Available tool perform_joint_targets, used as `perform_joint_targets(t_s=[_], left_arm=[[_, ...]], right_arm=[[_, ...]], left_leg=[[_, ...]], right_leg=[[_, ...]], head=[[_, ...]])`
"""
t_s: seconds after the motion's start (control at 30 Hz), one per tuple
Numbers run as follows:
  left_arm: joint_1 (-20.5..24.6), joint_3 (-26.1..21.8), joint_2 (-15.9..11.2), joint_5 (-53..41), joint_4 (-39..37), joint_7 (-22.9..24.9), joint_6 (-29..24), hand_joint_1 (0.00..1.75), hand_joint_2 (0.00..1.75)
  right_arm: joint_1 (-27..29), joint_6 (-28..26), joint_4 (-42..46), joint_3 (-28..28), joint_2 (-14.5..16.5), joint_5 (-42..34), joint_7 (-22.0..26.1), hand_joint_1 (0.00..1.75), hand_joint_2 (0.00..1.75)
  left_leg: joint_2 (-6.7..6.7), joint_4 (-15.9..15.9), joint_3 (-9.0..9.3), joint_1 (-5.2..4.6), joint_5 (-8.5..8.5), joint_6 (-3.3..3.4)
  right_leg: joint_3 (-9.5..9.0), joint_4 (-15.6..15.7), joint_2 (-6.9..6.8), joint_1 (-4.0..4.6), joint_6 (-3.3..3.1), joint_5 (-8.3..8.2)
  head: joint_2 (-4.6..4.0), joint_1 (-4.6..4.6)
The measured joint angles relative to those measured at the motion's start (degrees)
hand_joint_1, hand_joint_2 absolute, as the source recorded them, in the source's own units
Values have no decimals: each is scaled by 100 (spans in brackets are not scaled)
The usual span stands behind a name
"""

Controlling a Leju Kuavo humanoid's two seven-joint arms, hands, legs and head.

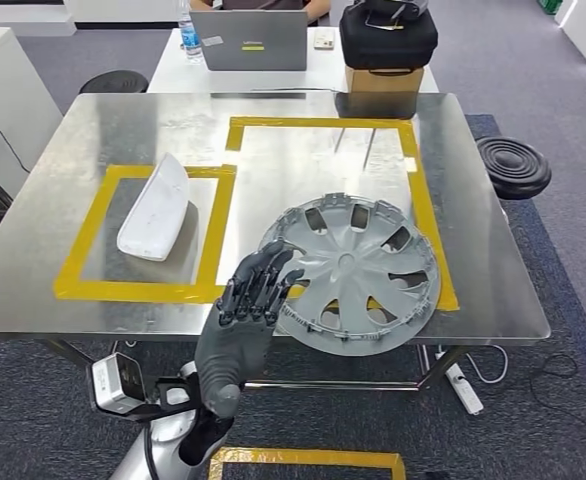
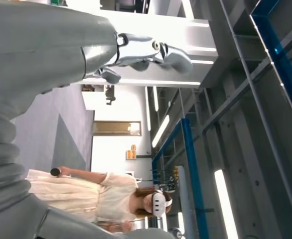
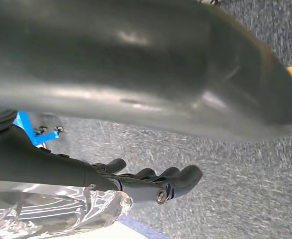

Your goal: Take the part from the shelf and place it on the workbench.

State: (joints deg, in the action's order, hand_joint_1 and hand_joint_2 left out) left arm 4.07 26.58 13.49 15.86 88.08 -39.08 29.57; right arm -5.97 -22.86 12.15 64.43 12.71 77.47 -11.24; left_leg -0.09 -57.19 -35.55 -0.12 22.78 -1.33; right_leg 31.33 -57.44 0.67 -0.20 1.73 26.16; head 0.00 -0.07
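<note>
One grey plastic hubcap (image 1: 354,273) overhangs the steel counter (image 1: 63,250) edge, lower centre; your left hand (image 1: 254,300), fingers curled near its rim, could tip it off.

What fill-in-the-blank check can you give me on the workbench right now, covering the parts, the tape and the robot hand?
1. The grey wheel cover lies flat on the ____.
2. The white part lies inside a frame of ____ tape.
3. The left robot hand is near the wheel cover's ____ edge, seen from the head view.
4. Behind the workbench stands an open ____.

Missing words: workbench; yellow; left; laptop
</note>
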Motion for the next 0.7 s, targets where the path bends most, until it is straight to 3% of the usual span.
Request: perform_joint_targets(t_s=[0.07,0.13,0.17,0.2,0.23,0.33,0.37,0.4,0.47,0.5,0.53,0.63,0.67,0.7], left_arm=[[1,0,-6,9,-13,0,-29,0,175],[1,0,-9,9,-28,0,-50,0,175],[1,-1,-10,8,-37,0,-61,0,175],[1,-1,-10,8,-46,0,-75,0,175],[1,-2,-10,5,-54,0,-90,0,175],[6,6,-7,-44,-63,0,-143,0,175],[6,11,-7,-74,-63,0,-169,0,175],[6,14,-6,-106,-63,0,-197,0,175],[4,13,-6,-150,-65,0,-240,0,175],[4,11,-5,-165,-66,0,-247,0,175],[4,11,-4,-171,-66,0,-251,0,175],[2,11,-4,-178,-66,0,-243,0,175],[1,10,-4,-175,-67,0,-239,0,175],[1,9,-5,-170,-70,0,-235,0,175]], right_arm=[[-14,0,1,1,-1,-2,0,0,0],[-11,0,2,1,-1,-1,-2,0,0],[-5,0,2,1,-2,-2,-4,0,0],[-1,-1,2,1,-3,-3,-5,0,0],[-1,-1,2,1,-4,-5,-5,0,0],[-4,-2,2,1,-7,-5,18,0,0],[-1,-4,2,1,-8,1,41,0,0],[3,-6,2,1,-10,8,69,0,0],[12,-13,2,-1,-11,21,117,0,0],[16,-18,2,-2,-11,26,134,0,0],[21,-24,2,-2,-11,30,146,0,0],[24,-36,2,-3,-13,36,166,0,0],[24,-37,2,-4,-14,36,170,0,0],[25,-38,2,-4,-15,36,172,0,0]], left_leg=[[0,-474,-198,7,423,-43],[1,-1240,-457,9,916,-63],[1,-1492,-507,9,1041,-62],[1,-1551,-459,8,1064,-53],[1,-1378,-291,7,992,-35],[0,-234,538,-11,688,49],[-3,16,692,-26,643,75],[-6,138,752,-47,619,104],[-5,164,701,-77,532,176],[3,170,667,-79,477,219],[11,180,624,-73,415,258],[25,184,415,-62,223,310],[28,182,329,-63,157,307],[29,180,239,-62,90,300]], right_leg=[[103,16,-9,-14,-63,-101],[239,14,-15,-7,-81,-198],[311,13,-20,-2,-80,-251],[382,11,-23,4,-78,-305],[451,11,-22,9,-75,-361],[613,-2,-5,24,-33,-520],[646,-7,-5,26,-4,-569],[668,-4,-9,20,30,-620],[693,24,-16,-13,103,-712],[724,-3,-19,-29,134,-666],[780,-127,-20,-38,160,-511],[1071,-1120,-23,-43,223,311],[1124,-1461,-23,-43,238,470],[1101,-1657,-24,-44,246,505]], head=[[0,-26],[0,-44],[0,-43],[0,-44],[0,-43],[0,-40],[0,-40],[0,-38],[0,-43],[0,-40],[0,-35],[0,-16],[0,-16],[0,-17]])
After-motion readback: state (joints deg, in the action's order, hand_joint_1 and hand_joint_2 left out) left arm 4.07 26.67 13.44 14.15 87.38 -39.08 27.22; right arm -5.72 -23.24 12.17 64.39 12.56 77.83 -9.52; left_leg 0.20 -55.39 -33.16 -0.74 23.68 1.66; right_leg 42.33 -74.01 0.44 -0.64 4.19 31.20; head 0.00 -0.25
